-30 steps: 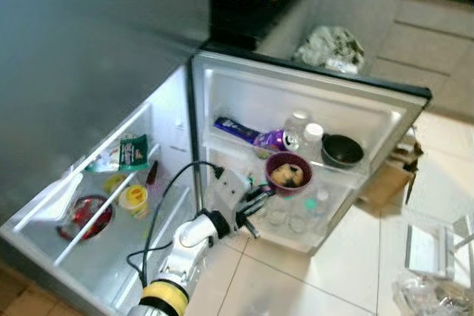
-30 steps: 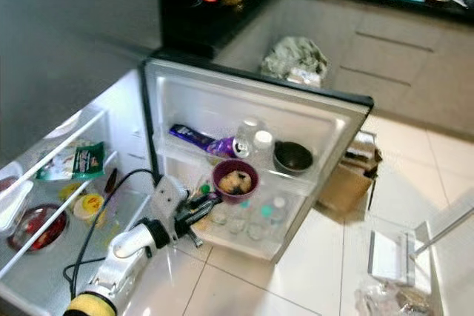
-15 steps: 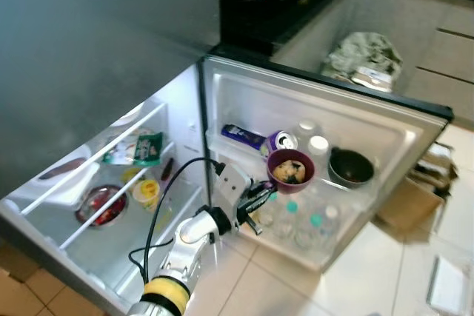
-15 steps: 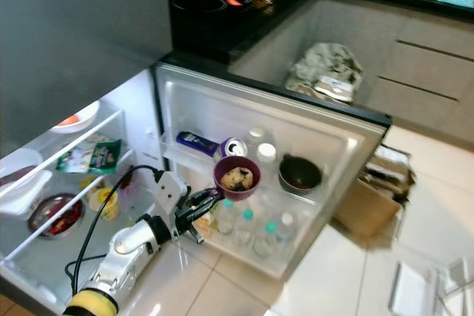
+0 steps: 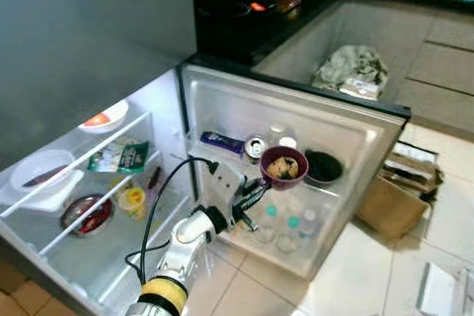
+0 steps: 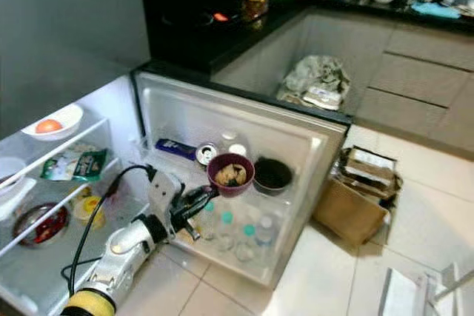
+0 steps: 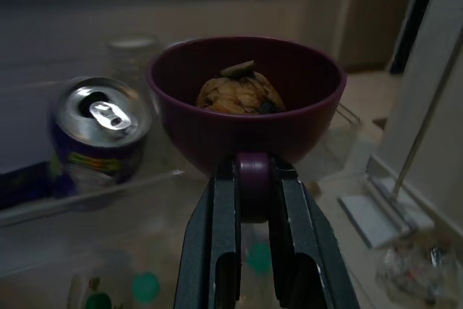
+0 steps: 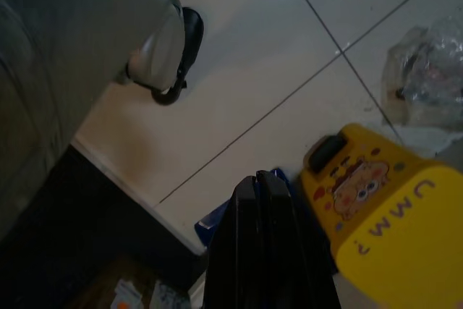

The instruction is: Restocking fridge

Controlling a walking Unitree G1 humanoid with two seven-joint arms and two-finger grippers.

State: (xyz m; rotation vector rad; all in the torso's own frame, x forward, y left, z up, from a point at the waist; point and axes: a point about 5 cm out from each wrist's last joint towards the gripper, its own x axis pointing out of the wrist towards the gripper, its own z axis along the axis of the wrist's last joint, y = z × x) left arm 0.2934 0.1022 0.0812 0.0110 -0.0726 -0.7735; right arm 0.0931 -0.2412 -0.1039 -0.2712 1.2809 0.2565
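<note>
A purple bowl [image 5: 284, 166] with brown food in it hangs at the open fridge door's upper shelf [image 5: 222, 155]. It sits between a drinks can [image 5: 255, 147] and a black bowl [image 5: 322, 166]. My left gripper [image 5: 255, 189] is shut on the bowl's short handle from the front. In the left wrist view the fingers [image 7: 226, 229] clamp the handle below the bowl [image 7: 246, 99], with the can [image 7: 101, 132] beside it. My right gripper [image 8: 260, 179] hangs idle over the tiled floor, fingers together.
A blue pack [image 5: 222, 141] lies on the door shelf, and several capped bottles [image 5: 281, 223] stand in the shelf below. Fridge shelves hold a white bowl with an orange [image 5: 104, 118], a green packet [image 5: 118, 157], a yellow cup [image 5: 133, 199] and a red dish [image 5: 85, 214]. A cardboard box [image 5: 400, 197] stands right of the door.
The camera has shifted. The left gripper has lifted the purple bowl a little, from below the can to level with it beside the black bowl.
</note>
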